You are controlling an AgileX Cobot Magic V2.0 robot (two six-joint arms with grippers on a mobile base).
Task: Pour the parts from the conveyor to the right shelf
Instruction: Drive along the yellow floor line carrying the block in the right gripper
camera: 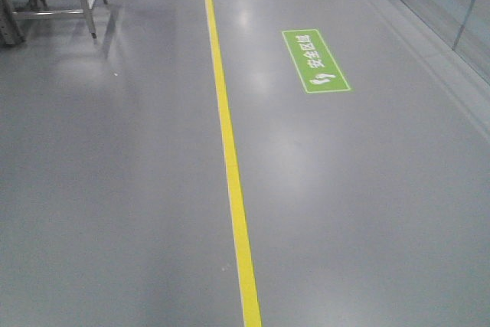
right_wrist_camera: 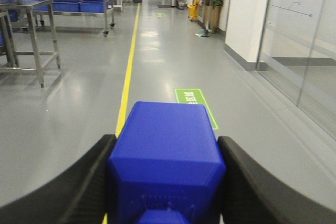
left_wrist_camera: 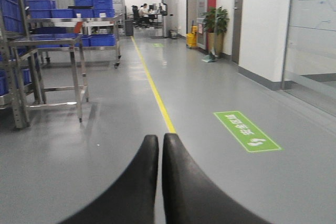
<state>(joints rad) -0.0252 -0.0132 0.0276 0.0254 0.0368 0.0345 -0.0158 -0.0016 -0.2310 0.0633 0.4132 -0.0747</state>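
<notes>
My right gripper (right_wrist_camera: 167, 142) is shut on a bright-blue cube part (right_wrist_camera: 167, 153), which fills the gap between the two black fingers (right_wrist_camera: 84, 182) and has a stud facing the camera. My left gripper (left_wrist_camera: 160, 140) is shut with nothing in it, its tips almost touching above the grey floor. A castor-wheeled steel shelf with deep-blue bins (left_wrist_camera: 97, 39) stands far ahead on the left, and the same shelf (right_wrist_camera: 79, 4) shows in the right wrist view. I cannot tell whether it is the right shelf. The conveyor is out of view. Neither gripper appears in the front view.
A yellow floor line (camera: 230, 151) runs ahead, with a green floor sign (camera: 315, 60) to its right. A bare steel table frame (left_wrist_camera: 52, 72) stands near on the left. A glass wall (right_wrist_camera: 304, 51), a white wall, a potted plant (left_wrist_camera: 215, 22) and a yellow bin line the right side.
</notes>
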